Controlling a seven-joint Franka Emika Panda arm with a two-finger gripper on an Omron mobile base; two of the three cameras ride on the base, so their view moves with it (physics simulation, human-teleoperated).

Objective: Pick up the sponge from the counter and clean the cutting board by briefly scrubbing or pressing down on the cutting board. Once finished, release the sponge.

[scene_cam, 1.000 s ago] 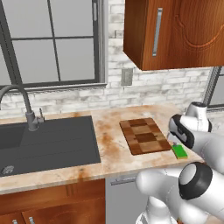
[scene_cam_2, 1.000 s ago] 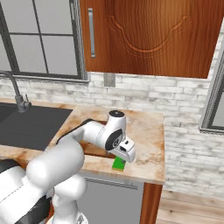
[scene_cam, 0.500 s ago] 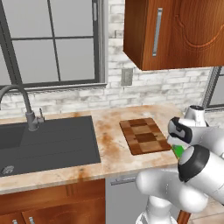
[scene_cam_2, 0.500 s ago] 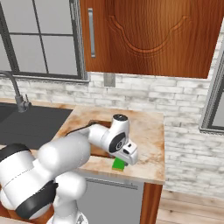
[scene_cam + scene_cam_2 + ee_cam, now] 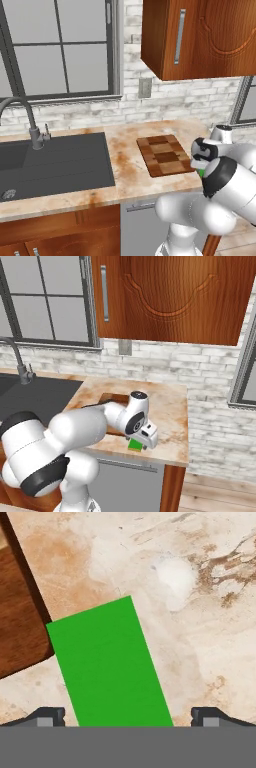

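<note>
Hand view: claw fingers wide apart, straddling sponge on counter, beside cutting board.

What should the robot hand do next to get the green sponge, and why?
Probably go straight down a little, then close. In the hand view the gripper is open, with one fingertip on each side of the sponge, which lies flat on the counter beside the cutting board. Nothing is gripped yet, so lowering first should let the fingers catch its sides.
</note>
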